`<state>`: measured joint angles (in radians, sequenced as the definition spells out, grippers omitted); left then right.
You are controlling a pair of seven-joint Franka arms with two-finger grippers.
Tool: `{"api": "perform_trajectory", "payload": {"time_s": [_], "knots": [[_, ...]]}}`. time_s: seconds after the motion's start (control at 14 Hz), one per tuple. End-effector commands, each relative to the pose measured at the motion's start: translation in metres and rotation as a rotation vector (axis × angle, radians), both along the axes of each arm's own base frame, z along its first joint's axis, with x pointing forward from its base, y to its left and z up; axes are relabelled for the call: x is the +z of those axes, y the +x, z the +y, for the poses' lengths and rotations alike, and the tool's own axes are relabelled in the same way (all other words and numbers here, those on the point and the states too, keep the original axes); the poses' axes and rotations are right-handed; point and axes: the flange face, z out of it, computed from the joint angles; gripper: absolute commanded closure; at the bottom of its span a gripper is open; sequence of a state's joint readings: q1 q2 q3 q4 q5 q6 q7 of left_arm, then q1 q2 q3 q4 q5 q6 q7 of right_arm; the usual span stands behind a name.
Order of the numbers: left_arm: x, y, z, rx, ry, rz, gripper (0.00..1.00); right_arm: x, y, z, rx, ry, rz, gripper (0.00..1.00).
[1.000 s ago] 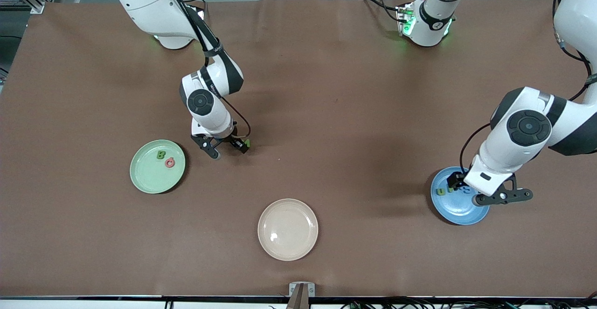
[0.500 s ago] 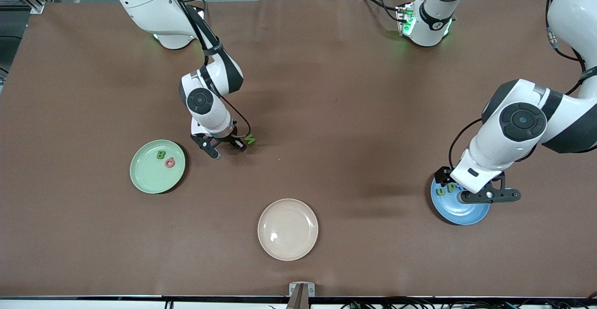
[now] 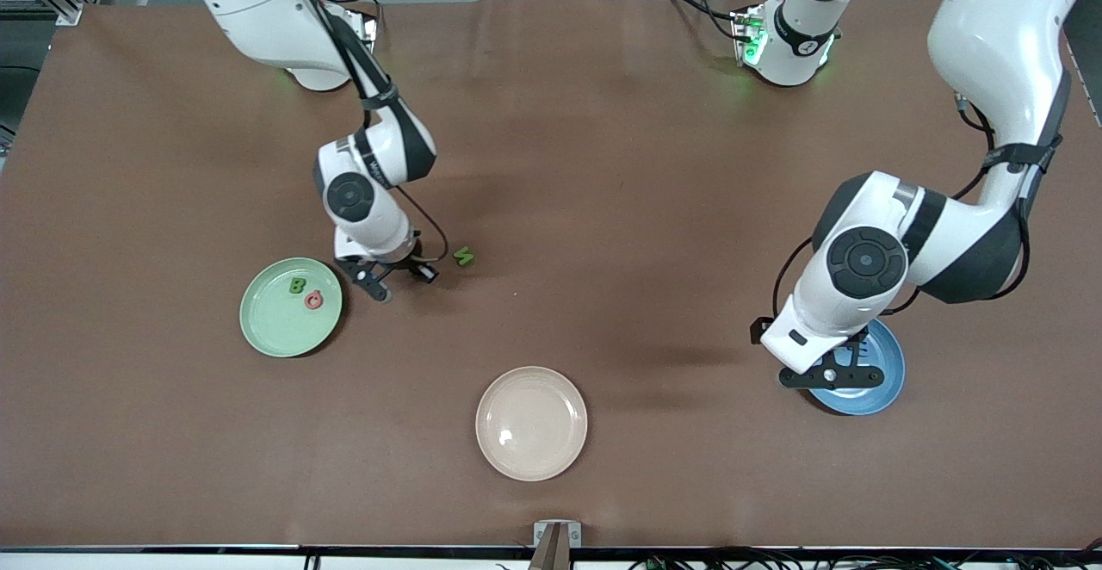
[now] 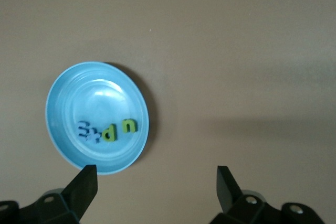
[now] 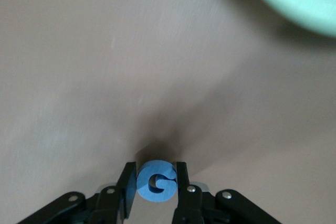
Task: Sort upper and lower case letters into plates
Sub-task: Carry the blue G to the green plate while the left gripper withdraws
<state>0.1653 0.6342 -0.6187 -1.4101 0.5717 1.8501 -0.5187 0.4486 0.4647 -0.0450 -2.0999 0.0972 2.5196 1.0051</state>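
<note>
We've clamped our right gripper (image 5: 152,182) onto the blue G (image 5: 155,181) beside the green plate (image 3: 290,306); left gripper (image 4: 155,182), now empty and wide, has lifted off the blue plate (image 4: 63,90).

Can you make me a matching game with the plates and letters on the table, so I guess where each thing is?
Things:
1. Blue letter G
2. Pale mint green round plate
3. Mid blue round plate
4. Green letter N

Places or states:
A. Lying on the bare brown table
B. Holds a green B and a red letter
C. Pinched in the right gripper
D. Below the open left gripper

Pairs: 1-C, 2-B, 3-D, 4-A
</note>
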Motion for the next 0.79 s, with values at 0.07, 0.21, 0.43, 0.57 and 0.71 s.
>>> {"api": "perform_trajectory", "payload": {"time_s": [0.07,0.21,0.43,0.57,0.71], "knots": [[0.073,-0.018,0.056,-0.029,-0.017,0.054,0.00,0.057,0.046,-0.093,0.104,0.019,0.063,1.00],[0.106,-0.029,0.082,0.009,-0.011,0.061,0.00,0.064,0.060,-0.146,0.178,0.038,0.056,1.00],[0.159,-0.050,0.104,0.072,-0.043,0.035,0.00,0.069,0.073,-0.220,0.264,0.053,0.023,1.00],[0.189,-0.070,0.116,0.065,-0.076,0.037,0.00,0.060,0.073,-0.259,0.288,0.060,0.016,1.00],[0.211,-0.101,0.113,0.049,-0.077,0.024,0.00,0.047,0.069,-0.267,0.285,0.062,0.028,1.00]]}}
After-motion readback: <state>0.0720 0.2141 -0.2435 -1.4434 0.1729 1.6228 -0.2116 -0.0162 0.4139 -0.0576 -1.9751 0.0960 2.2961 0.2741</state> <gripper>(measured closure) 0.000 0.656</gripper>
